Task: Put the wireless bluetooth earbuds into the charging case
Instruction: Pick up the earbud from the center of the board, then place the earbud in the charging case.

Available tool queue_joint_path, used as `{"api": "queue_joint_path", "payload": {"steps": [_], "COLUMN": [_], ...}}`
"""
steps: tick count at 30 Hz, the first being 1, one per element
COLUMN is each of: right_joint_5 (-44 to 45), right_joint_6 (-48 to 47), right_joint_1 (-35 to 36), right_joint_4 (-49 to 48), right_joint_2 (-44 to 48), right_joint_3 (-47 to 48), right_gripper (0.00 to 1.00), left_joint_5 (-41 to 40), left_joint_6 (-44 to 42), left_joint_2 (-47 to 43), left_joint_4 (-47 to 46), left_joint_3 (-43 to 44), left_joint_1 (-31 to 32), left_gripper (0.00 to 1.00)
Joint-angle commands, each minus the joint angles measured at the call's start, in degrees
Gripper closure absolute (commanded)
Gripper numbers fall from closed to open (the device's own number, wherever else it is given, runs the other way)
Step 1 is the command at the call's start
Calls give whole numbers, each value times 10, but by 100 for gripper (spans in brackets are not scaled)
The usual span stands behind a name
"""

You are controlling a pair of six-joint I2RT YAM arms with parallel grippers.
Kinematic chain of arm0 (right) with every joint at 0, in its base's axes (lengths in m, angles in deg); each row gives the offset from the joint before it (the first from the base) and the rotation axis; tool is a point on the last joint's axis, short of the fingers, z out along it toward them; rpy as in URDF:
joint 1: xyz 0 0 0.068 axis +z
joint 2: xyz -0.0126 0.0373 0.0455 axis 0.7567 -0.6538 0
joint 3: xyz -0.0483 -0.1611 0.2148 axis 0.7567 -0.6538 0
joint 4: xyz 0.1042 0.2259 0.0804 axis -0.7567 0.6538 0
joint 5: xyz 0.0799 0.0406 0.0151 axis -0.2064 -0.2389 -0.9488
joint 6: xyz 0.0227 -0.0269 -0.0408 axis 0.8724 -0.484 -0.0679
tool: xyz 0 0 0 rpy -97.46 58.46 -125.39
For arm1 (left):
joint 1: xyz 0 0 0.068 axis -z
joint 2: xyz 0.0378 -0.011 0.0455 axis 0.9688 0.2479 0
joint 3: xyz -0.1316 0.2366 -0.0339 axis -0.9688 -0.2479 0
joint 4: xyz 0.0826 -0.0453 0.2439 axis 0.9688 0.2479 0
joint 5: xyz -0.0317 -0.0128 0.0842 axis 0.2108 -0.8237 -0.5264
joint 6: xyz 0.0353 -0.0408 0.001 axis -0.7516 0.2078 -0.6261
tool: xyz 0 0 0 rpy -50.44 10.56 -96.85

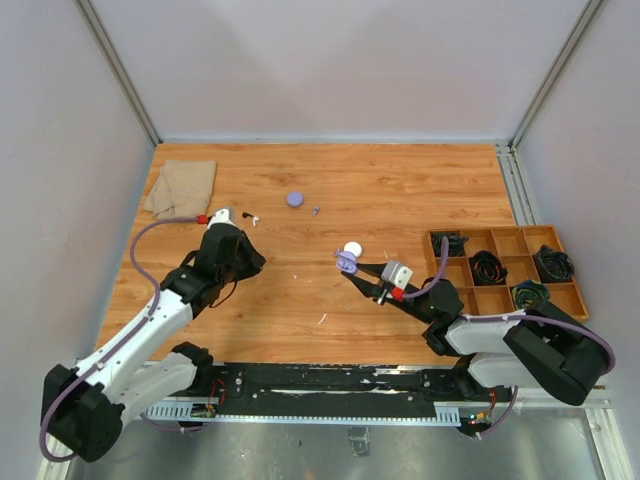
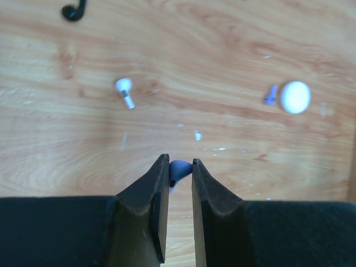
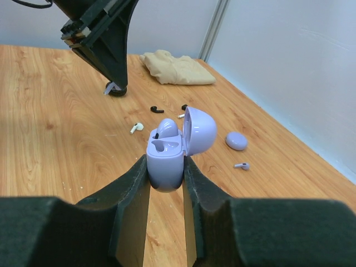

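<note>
From above, the left end effector (image 1: 228,217) hangs over the wood-grain counter (image 1: 400,180), well apart from the right end effector (image 1: 348,265). The left wrist view shows its fingers clamped on 1 tiny pale purple stemmed earbud (image 2: 178,169). In the right wrist view, the right one grips the open pale purple charging case (image 3: 165,161); 1 socket looks free, so bring the bud over stem-down and lower it squarely.

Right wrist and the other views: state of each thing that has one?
charging case: lid open, seated earbud in one slot, other slot empty
right end effector: shut on charging case
left end effector: shut on pale purple earbud
second purple case: closed, on the table
white earbud: loose on the table
stray purple earbud: loose on the table
cloth: crumpled
</note>
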Motion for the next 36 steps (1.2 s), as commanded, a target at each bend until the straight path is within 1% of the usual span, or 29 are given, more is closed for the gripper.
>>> {"api": "queue_joint_path", "payload": {"steps": [1,5,8,16,21,28,36], "right_joint_5": [-3,-3,-5,-1,-2,0,-1], "right_joint_6": [10,20,27,36,49,65,78], "right_joint_1": [7,7,7,7,7,7,7], "right_joint_4": [-34,-35,-30,-31,-33,-34,-37], "right_joint_2": [14,22,27,18,12,9,19], "right_joint_3": [18,18,21,37,54,68,68], "right_gripper": [99,99,99,99,99,99,99], "left_joint_5": [-40,-43,-50,-60,-82,-92,-60], "left_joint_6": [3,-4,-14,-70,-91,-111,-119], "left_joint_2": [-53,-87,-97,-78,-70,-48,-5], "left_joint_4": [-62,-108,-162,-300,-366,-424,-472], "left_joint_3": [5,7,2,4,0,1,15], "left_joint_1": [45,87,133,229,281,316,331], "left_gripper": [90,91,92,93,93,94,94]}}
